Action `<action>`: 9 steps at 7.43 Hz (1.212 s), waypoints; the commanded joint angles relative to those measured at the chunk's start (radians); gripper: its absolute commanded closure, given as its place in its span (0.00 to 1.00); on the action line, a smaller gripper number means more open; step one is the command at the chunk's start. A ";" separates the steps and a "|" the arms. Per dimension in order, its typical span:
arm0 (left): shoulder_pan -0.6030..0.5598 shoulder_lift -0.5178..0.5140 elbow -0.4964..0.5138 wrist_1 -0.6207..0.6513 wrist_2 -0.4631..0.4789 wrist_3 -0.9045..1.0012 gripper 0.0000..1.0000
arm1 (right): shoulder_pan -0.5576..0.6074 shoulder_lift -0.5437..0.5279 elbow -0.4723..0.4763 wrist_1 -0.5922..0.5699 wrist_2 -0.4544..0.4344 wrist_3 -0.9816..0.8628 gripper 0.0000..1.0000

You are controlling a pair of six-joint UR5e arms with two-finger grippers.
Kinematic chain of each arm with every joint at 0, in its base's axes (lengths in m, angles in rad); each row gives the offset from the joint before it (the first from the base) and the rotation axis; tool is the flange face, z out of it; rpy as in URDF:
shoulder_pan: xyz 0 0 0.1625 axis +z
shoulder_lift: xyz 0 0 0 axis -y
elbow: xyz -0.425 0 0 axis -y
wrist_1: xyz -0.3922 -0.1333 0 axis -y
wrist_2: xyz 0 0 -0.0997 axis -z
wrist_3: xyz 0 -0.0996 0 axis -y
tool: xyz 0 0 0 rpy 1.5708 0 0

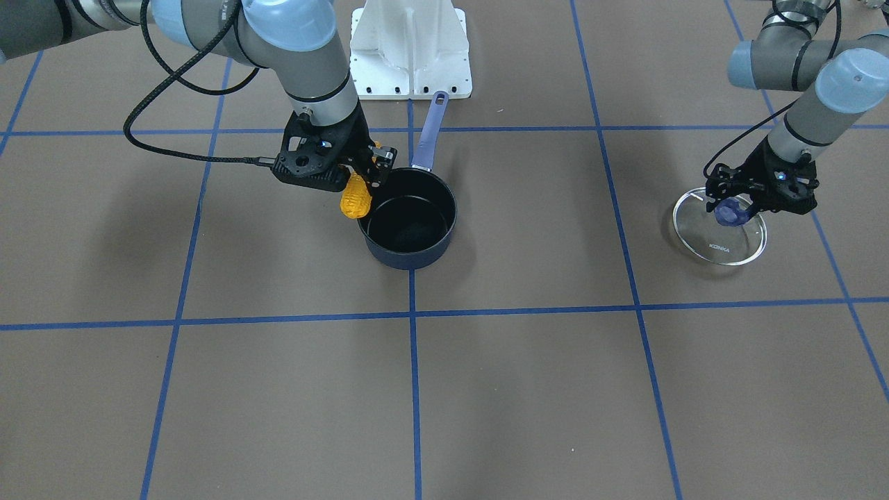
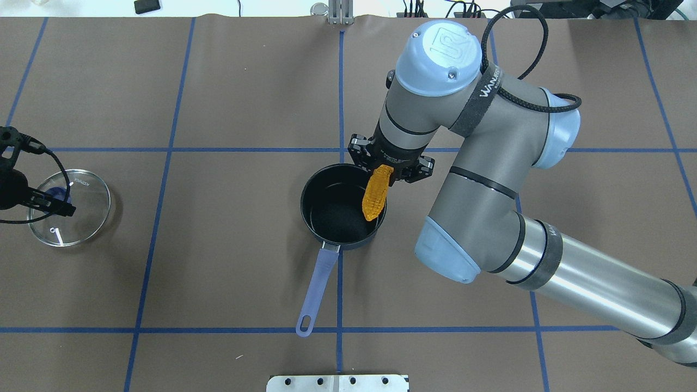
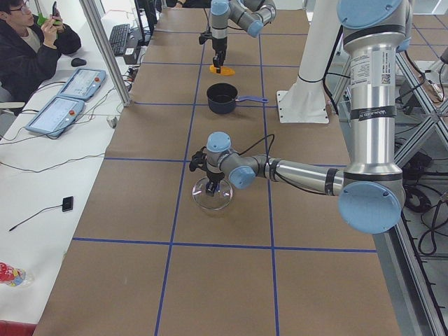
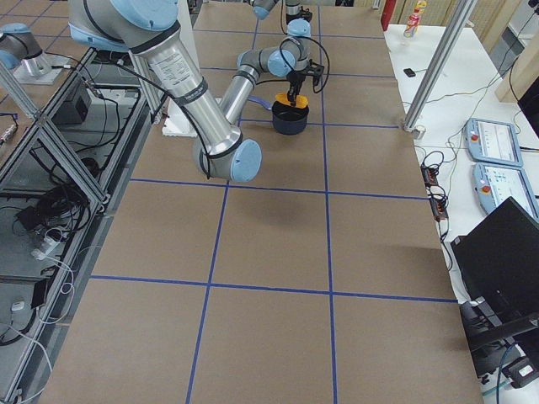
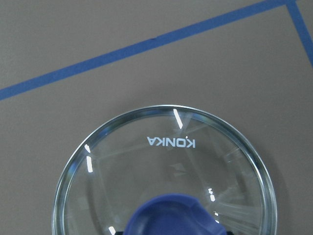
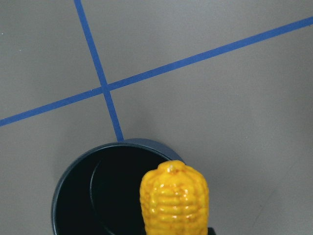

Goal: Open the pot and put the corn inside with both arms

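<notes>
The dark navy pot [image 1: 410,258] stands open at mid-table, its lavender handle [image 2: 321,277] pointing toward the robot. My right gripper [image 2: 387,169] is shut on the orange-yellow corn [image 2: 375,193] and holds it tilted over the pot's rim on my right side. The corn also shows in the front view [image 1: 354,198] and the right wrist view [image 6: 174,200], above the pot [image 6: 73,196]. My left gripper [image 1: 730,207] is far to my left, shut on the blue knob [image 5: 171,218] of the glass lid [image 1: 722,243]. The lid is just above the table.
A white arm mount [image 1: 410,55] stands just behind the pot's handle. Blue tape lines cross the brown table cover. An operator [image 3: 31,42] sits at a side desk with tablets, off the table.
</notes>
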 commanded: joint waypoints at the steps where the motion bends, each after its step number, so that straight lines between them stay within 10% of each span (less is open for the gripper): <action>1: 0.000 0.003 0.003 -0.003 0.003 -0.001 0.36 | 0.000 0.001 -0.001 0.000 0.000 0.000 0.89; 5: 0.002 0.001 0.002 0.000 0.000 -0.003 0.03 | -0.005 0.001 -0.002 0.000 -0.015 0.000 0.88; 9: -0.078 0.003 -0.069 0.015 -0.126 -0.008 0.02 | -0.058 0.065 -0.100 0.009 -0.078 0.038 0.88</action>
